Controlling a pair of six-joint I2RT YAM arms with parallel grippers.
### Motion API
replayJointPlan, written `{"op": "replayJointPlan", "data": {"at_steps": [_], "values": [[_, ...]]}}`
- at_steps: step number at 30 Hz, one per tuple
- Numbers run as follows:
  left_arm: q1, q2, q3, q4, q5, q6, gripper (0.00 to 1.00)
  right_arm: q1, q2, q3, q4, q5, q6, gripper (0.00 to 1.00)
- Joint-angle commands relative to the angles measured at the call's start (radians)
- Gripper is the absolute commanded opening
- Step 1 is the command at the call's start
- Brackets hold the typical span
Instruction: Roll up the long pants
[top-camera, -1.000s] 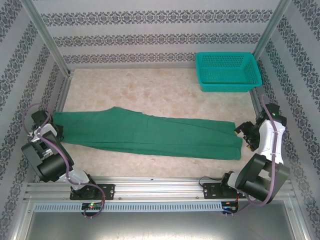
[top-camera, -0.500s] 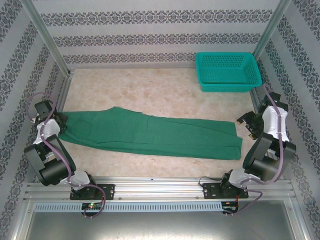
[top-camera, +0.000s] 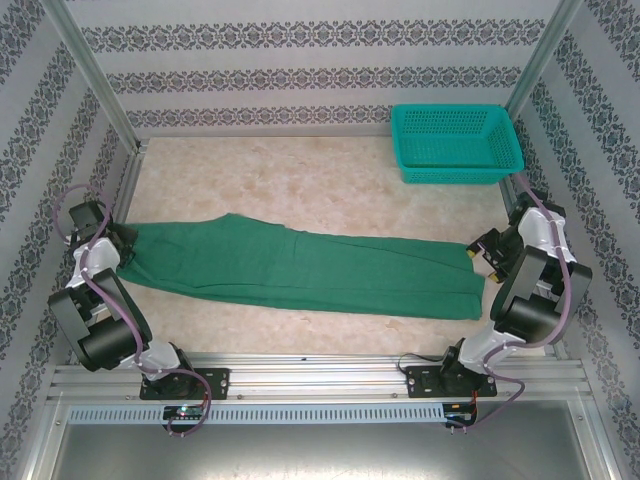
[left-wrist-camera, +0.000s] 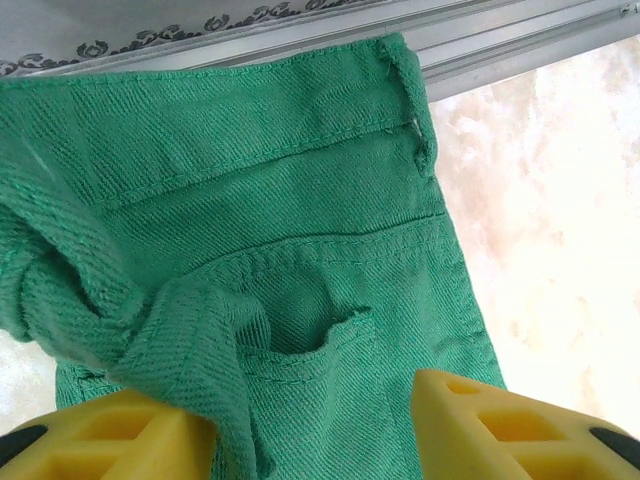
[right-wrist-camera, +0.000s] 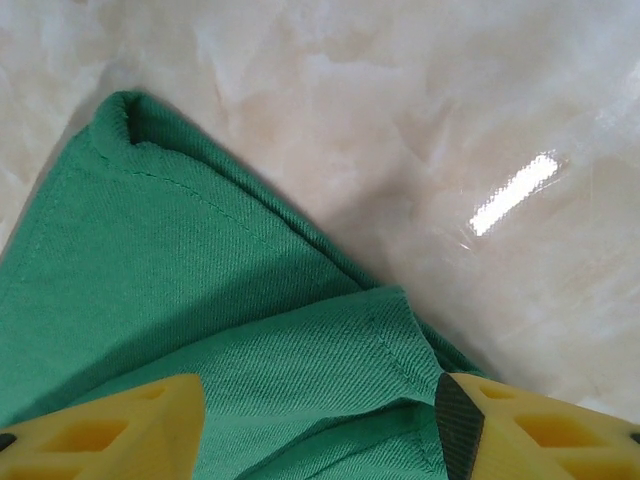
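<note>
The long pants (top-camera: 300, 268) were matt green twill cloth with stitched seams. The table (top-camera: 300, 180) looked smooth, glossy and marbled. The far-right basket (top-camera: 455, 172) was teal plastic mesh.

Bright, even light from above; shadows faint. A white glare streak marks the glossy table (right-wrist-camera: 515, 195); the nearest fold of the long pants (left-wrist-camera: 270, 220) is blurred.

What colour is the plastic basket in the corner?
It's teal. The mesh plastic basket shows best in the top external view.
</note>
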Motion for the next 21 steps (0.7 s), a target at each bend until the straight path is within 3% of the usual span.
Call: {"op": "replayJointPlan", "data": {"at_steps": [1,11,12,15,21], "values": [[-0.002,0.010,0.019,0.024,0.017,0.028,0.55,0.015,0.038,-0.002,-0.008,0.027,-0.011,0.64],[-0.003,0.036,0.016,0.039,0.036,0.035,0.56,0.039,0.126,0.021,0.009,0.044,-0.014,0.59],[-0.002,0.039,0.015,0.039,0.036,0.034,0.56,0.041,0.136,0.020,0.013,0.038,-0.013,0.49],[-0.002,0.047,0.020,0.040,0.043,0.036,0.53,0.044,0.145,0.017,0.028,0.030,-0.012,0.01],[-0.002,0.053,0.019,0.044,0.045,0.038,0.47,0.048,0.065,0.043,0.037,0.019,0.019,0.00]]}}
